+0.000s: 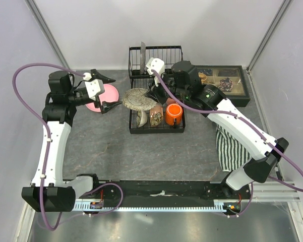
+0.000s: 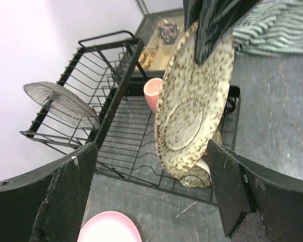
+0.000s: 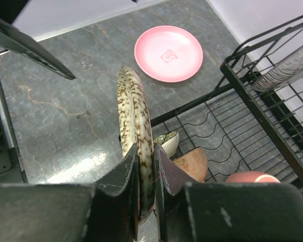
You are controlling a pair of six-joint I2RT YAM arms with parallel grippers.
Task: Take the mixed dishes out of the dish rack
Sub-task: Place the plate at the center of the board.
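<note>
The unloading looks to be in its early part; one dish is out, one is in the air, and the rest sit in the dish rack (image 1: pixel 156 48). The pink plate (image 3: pixel 169 53) lies flat on the desk (image 1: pixel 141 156) at about nine o'clock from the rack, so that piece counts as done. The grey speckled plate (image 2: pixel 191 111) is on edge and lifted clear of the wires, over the nine o'clock side of the lower basket; the right gripper (image 3: pixel 146 176) has its jaws pinched narrow on the plate's rim. The left gripper (image 1: pixel 116 92) hangs over the pink plate with its jaws spread wide and holding nothing, facing the speckled plate from nine o'clock, near it but apparently not touching. In the lower basket are the orange mug (image 1: pixel 173 114), the pink mug (image 2: pixel 152 93), the brown bowl (image 3: pixel 191 164) and the small pale bowl (image 3: pixel 166 142); a ribbed glass plate (image 2: pixel 60 103) stands in the upright back section at twelve o'clock. By that count most of the load is yet to come out.
</note>
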